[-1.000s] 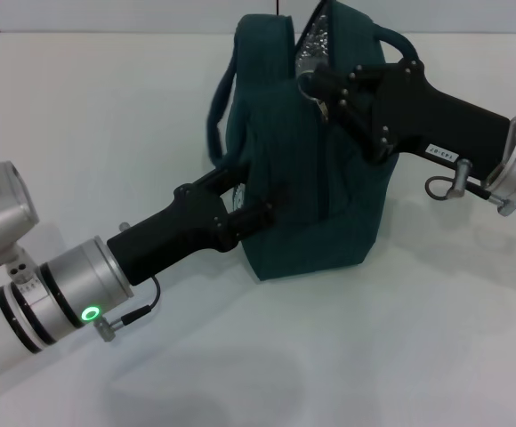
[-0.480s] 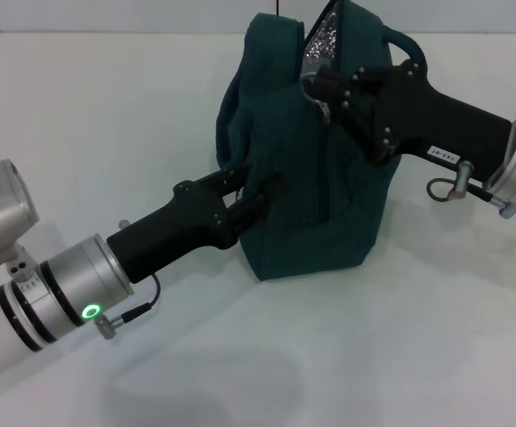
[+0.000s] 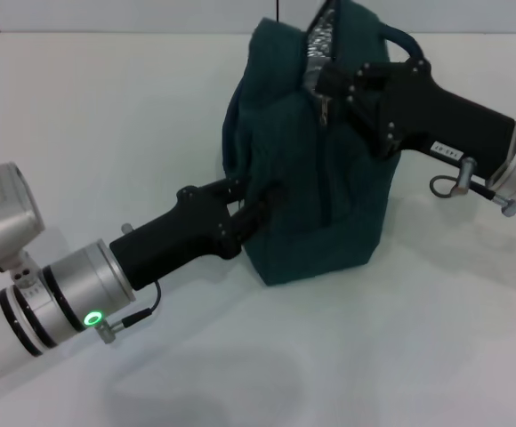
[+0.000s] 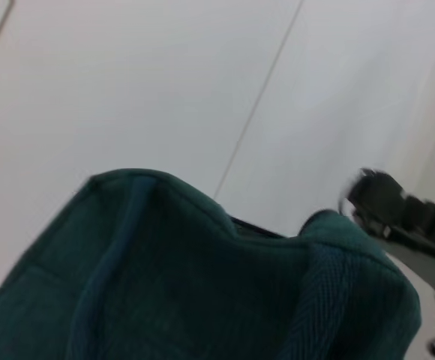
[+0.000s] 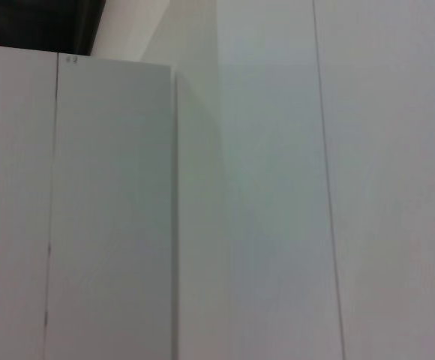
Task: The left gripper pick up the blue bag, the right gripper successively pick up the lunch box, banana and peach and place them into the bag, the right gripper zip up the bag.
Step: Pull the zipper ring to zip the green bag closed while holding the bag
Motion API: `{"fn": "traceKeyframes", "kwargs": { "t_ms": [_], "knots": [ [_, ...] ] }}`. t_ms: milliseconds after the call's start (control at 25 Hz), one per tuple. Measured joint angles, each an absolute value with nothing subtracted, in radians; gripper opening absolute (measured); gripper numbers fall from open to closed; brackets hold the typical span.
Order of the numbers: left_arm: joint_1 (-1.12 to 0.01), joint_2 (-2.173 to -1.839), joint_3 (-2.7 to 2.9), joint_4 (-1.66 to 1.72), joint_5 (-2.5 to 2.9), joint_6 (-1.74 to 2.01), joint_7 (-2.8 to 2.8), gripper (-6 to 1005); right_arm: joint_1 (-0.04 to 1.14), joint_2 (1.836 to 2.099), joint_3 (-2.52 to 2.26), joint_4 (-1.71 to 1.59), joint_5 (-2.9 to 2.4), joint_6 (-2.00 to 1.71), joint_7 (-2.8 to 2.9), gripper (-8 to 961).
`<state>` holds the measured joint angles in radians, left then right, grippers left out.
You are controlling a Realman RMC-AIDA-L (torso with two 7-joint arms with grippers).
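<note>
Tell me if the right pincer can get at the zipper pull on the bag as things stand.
Probably yes. The right pincer is already at the upper end of the zipper on the bag, by the foil-lined opening, and nothing stands between them. The left pincer is lower, on the bag's side, out of the way.

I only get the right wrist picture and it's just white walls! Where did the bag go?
Observer: The blue bag stands upright on the white table, in front of the robot.
Operator: Is my right claw near it?
Observer: Yes, the right gripper is at the top of the bag, right by the zipper opening, where silver lining shows.
Operator: What's the other arm doing?
Observer: The left gripper presses against the bag's side, lower down, with its fingers against the fabric.
Operator: Is the food inside?
Observer: I see no lunch box, banana or peach in any view; the bag's inside is hidden.
</note>
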<state>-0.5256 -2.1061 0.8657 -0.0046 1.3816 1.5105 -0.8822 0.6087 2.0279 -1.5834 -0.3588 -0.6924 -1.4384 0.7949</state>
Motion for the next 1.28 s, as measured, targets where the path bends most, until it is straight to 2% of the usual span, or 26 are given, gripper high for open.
{"fn": "traceKeyframes", "kwargs": {
  "t_ms": [720,920,1280],
  "knots": [
    [-0.508,-2.106,0.893,-0.018,1.421,1.526,-0.815,60,0.589,2.028,-1.606,-0.343,-0.59,-1.427,0.802,12],
    [-0.506,-2.104,0.901,-0.018,1.425,1.564,-0.828,77,0.596,2.027,-1.634,-0.348,-0.592,-1.453,0.803,12],
    [-0.488,-2.105,0.896,-0.018,1.414,1.524,-0.84,349,0.616,2.025,-1.694,-0.422,-0.594,-1.463,0.804,11]
  ]
}}
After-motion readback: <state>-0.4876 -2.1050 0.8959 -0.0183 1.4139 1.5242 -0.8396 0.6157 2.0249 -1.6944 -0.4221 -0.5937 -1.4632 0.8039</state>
